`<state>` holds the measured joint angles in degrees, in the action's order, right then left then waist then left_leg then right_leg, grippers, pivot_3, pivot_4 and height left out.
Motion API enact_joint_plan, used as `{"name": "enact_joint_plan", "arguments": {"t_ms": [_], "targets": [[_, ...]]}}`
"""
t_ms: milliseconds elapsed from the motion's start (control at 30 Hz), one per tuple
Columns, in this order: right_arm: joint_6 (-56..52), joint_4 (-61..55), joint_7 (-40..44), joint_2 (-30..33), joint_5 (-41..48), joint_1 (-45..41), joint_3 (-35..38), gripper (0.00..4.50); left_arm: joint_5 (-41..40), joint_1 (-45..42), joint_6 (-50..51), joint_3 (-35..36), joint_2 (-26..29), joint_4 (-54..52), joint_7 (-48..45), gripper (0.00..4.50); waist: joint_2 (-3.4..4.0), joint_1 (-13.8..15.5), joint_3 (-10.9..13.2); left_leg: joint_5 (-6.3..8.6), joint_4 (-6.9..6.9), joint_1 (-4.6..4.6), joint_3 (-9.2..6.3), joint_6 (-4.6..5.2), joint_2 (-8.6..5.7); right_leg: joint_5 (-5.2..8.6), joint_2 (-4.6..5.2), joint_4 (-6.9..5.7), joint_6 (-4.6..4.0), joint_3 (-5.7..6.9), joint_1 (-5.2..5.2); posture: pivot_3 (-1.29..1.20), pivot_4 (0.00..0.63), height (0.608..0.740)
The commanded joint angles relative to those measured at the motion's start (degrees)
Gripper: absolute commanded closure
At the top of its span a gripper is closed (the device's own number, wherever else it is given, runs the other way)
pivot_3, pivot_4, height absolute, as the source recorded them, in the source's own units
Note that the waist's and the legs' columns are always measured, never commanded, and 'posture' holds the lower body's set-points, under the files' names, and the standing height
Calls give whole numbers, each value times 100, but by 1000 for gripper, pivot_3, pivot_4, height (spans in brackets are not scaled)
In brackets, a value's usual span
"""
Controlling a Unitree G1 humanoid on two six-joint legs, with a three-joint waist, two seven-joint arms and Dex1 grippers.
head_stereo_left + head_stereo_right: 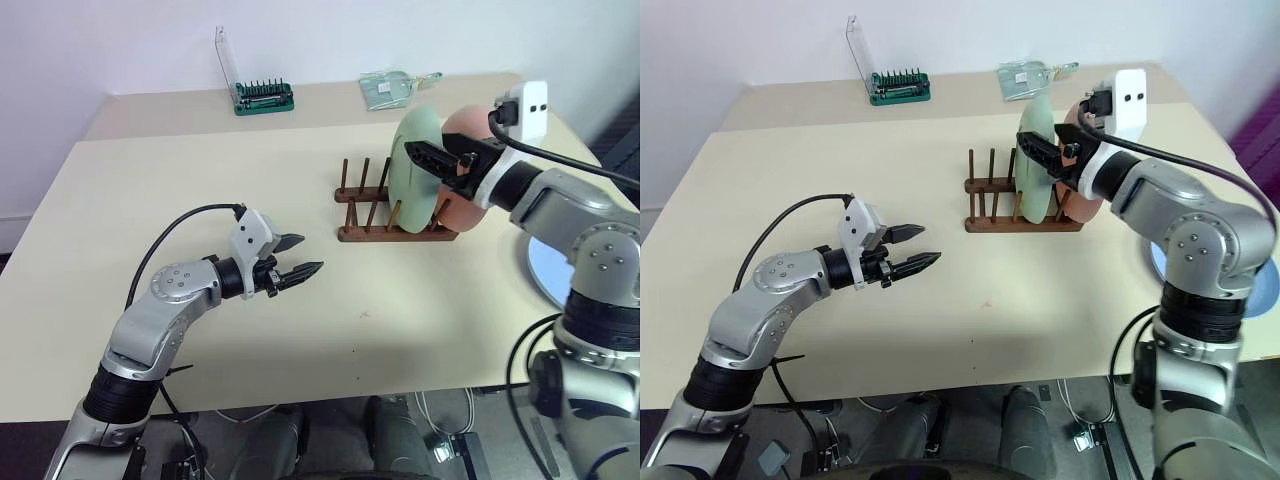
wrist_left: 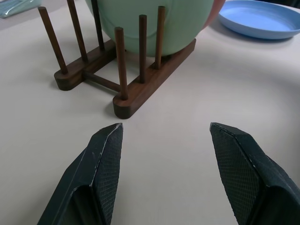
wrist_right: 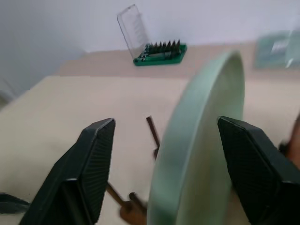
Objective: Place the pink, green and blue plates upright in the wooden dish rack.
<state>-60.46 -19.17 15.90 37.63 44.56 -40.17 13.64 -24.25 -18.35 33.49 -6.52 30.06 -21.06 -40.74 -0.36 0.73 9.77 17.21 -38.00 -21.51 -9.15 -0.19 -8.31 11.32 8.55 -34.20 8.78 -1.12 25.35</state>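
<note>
The wooden dish rack [image 1: 372, 234] stands right of the table's middle. A green plate [image 1: 410, 185] stands upright in it between the pegs, and a pink plate [image 1: 462, 127] stands upright just to the right of it. My right gripper [image 3: 164, 124] is open, with its fingers on either side of the green plate's upper rim [image 3: 206, 117] and a gap on both sides. The blue plate [image 2: 262, 21] lies flat on the table to the right of the rack, partly hidden by my right arm. My left gripper [image 1: 300, 257] hovers open and empty over the table, left of the rack and pointing at it.
A green screwdriver-bit holder [image 1: 264, 97] with a raised clear lid sits at the back of the table. A clear plastic packet [image 1: 393, 88] lies at the back right. Several free pegs [image 2: 119, 61] stand at the rack's left end. Bare table lies between my left gripper and the rack.
</note>
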Motion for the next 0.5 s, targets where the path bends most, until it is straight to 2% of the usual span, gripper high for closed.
{"name": "enact_joint_plan", "arguments": {"t_ms": [33,133,200,267,300,333,433,500], "targets": [[769,-787,856,889,-507,254,-107,862,29,-87,-80,49,6,-112,-9,1462,-1,6,0,1,-1,0,1,2,0,1,0,2,1,2,-1,0,150,740],[1402,-1237,1865,1583,-477,877,409,862,33,-154,-105,36,-11,-51,-39,1462,-2,5,1,4,-2,1,5,6,0,1,0,6,3,1,-5,0,150,740],[1069,-1113,2316,1977,-175,1502,1401,862,80,-214,-172,-46,15,8,-143,1462,-4,23,2,5,-2,2,10,8,1,1,1,8,4,1,-8,0,150,740],[953,-921,2823,2301,-382,2446,2233,862,80,-275,-247,-132,3,75,-277,1462,-6,62,2,7,-9,3,11,12,1,1,2,9,3,1,-15,0,150,740],[922,-855,2942,2387,-563,2900,2472,288,68,-308,-265,-174,-3,115,-359,1462,-8,87,1,9,-10,5,11,15,0,1,2,11,3,1,-21,0,150,740],[1018,-852,3122,2470,-833,3455,2649,24,69,-346,-313,-227,3,156,-465,1462,-8,108,1,10,-10,11,14,17,1,1,1,13,3,1,-26,0,150,740],[1377,-990,3407,2532,-1632,4960,2731,24,-47,-473,-262,-392,99,208,-931,1462,-4,148,-2,11,-11,19,28,18,7,1,0,10,3,-3,-28,0,150,740],[1584,-932,3270,2468,-1984,5355,2562,24,-82,-544,-220,-491,170,227,-1193,1462,3,131,-3,11,-12,18,42,18,7,1,1,4,4,-12,-23,0,150,740]]}}
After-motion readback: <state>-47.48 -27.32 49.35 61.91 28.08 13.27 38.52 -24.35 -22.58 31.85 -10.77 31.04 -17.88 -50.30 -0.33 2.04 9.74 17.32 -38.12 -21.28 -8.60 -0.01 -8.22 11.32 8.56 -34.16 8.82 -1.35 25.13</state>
